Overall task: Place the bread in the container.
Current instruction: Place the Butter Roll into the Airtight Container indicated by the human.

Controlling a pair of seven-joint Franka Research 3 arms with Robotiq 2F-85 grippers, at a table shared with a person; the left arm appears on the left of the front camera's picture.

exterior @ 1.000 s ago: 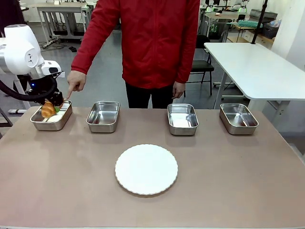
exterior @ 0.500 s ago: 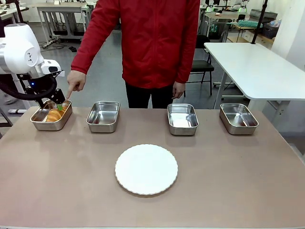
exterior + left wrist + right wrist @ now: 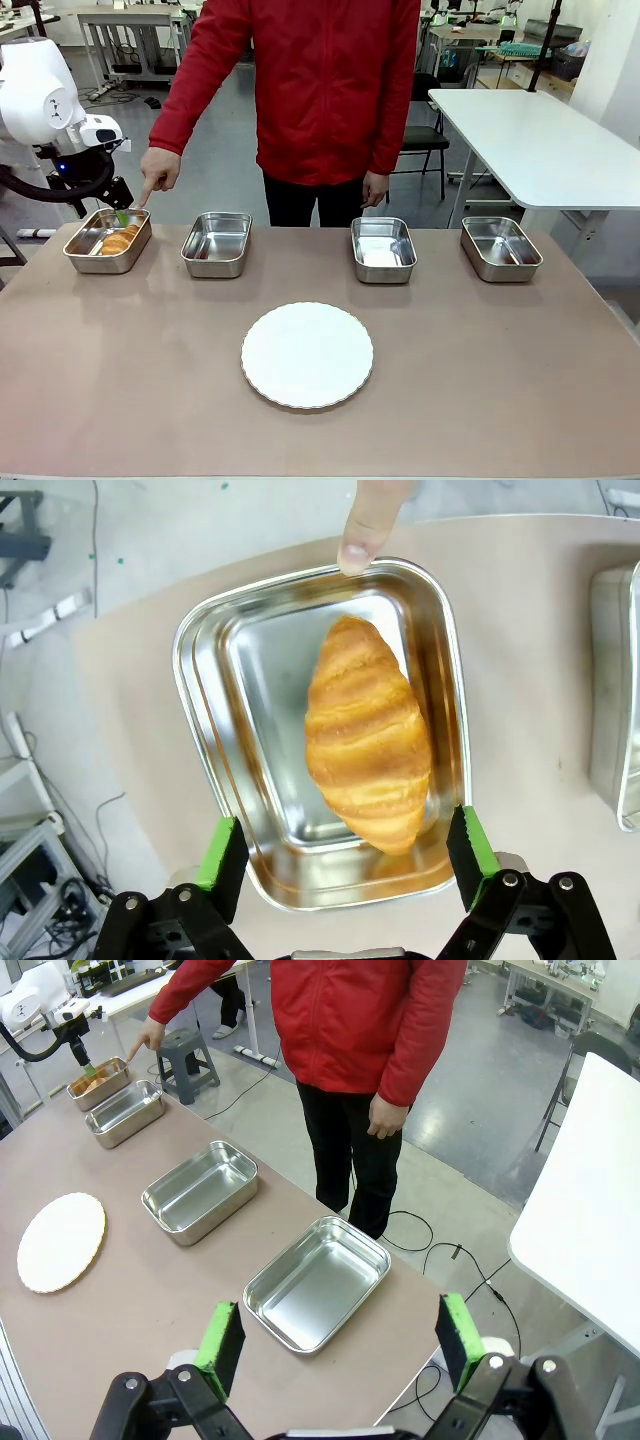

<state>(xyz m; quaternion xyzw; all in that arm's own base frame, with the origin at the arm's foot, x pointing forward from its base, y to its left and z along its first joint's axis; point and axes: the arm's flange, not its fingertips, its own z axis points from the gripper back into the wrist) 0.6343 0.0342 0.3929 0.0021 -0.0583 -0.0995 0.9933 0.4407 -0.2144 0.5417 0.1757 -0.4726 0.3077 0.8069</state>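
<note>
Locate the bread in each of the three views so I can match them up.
Front view: the bread lies in the leftmost container, far left of the table.
Left wrist view: mid-frame, lying in that container, between and beyond the open left end effector fingers.
Right wrist view: tiny orange patch in the farthest pan, upper left.
Shared landmark: the person's pointing finger at that container's rim.

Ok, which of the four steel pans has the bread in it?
The leftmost pan, the one the person's finger points at. The bread lies inside it below the open left gripper; the other three are empty.
</note>
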